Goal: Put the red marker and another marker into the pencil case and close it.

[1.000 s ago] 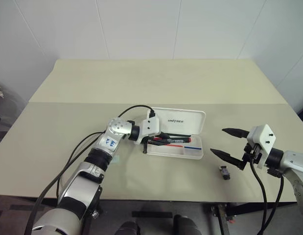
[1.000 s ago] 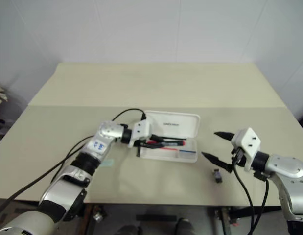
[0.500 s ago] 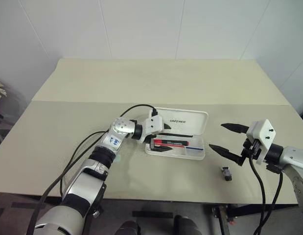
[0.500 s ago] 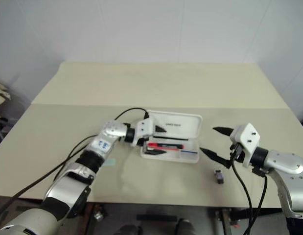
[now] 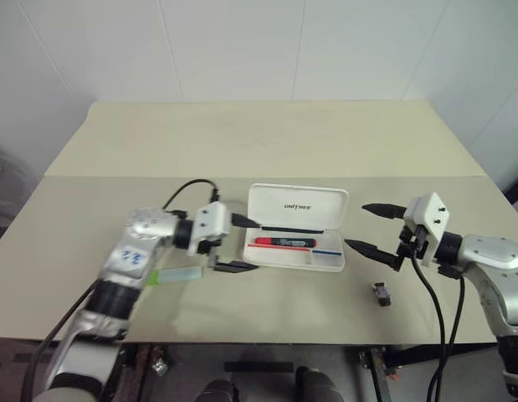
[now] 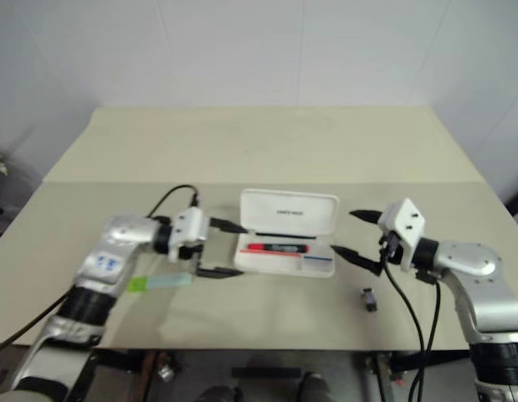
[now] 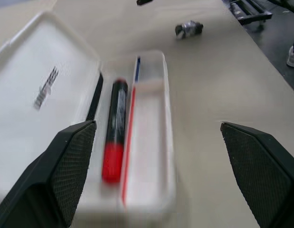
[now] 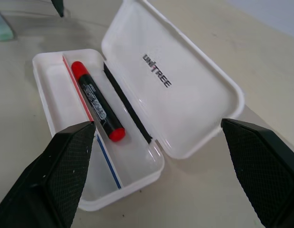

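The left claw [image 5: 242,244] was observed with its two black fingers spread wide and nothing between them, held just beside the left end of the pencil case [image 5: 295,239]. The right claw [image 5: 366,227] was likewise spread wide and empty, positioned just beside the right end of the case, its fingers pointed toward it.

The pencil case was recorded lying open near the middle of the desk [image 5: 259,142], closer to the front edge than to the back. The lid was raised toward the back edge, with the dark "UNITREE" print visible on its inner face. A thin red and blue stripe was seen running along the tray.

The red marker [image 5: 281,242] was noted lying flat inside the tray, lengthwise, in the part nearest the lid hinge, between the hinge and the stripe. Its black barrel and red cap were confirmed in the right wrist view [image 8: 97,101].

The green highlighter [image 5: 176,275] was found outside the case, flat on the desk toward the front-left, near the left arm and apart from the case. Its green cap was turned toward the left edge of the desk.

A small dark stubby object [image 5: 382,293] was noted on the desk near the front edge, to the right of the case and apart from it, near the right claw.
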Robot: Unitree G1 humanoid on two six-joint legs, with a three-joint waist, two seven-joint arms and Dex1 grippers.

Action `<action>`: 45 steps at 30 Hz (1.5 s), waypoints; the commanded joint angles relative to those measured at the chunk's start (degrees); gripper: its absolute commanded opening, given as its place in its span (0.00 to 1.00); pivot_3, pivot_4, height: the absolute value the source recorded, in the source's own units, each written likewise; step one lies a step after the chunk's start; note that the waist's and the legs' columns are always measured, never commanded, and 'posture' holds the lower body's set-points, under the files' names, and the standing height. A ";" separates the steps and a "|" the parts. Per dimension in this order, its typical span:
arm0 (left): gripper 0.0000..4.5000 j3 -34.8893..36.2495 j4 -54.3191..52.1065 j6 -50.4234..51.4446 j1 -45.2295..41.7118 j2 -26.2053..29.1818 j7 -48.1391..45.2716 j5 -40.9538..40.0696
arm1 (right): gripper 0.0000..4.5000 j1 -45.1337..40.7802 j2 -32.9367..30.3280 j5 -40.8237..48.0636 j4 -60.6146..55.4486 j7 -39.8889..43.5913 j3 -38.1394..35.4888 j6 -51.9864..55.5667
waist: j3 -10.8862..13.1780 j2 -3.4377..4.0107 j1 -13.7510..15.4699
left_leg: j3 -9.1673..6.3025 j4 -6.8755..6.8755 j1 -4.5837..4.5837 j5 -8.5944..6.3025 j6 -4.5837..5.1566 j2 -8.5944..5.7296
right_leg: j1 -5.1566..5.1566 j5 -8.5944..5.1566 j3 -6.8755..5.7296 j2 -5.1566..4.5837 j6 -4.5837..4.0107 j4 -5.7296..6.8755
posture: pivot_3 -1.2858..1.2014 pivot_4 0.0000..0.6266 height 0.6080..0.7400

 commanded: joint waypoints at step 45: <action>0.33 4.40 40.99 -27.44 -1.06 10.24 -14.70 1.08 | 1.00 0.25 -0.61 0.43 -2.45 0.59 -1.19 0.50 | 0.01 0.01 0.04 | 0.22 -0.03 0.04 -0.15 0.24 0.44 | -0.06 0.18 0.04 0.41 -0.30 0.14 | 0.52 0.24 1.00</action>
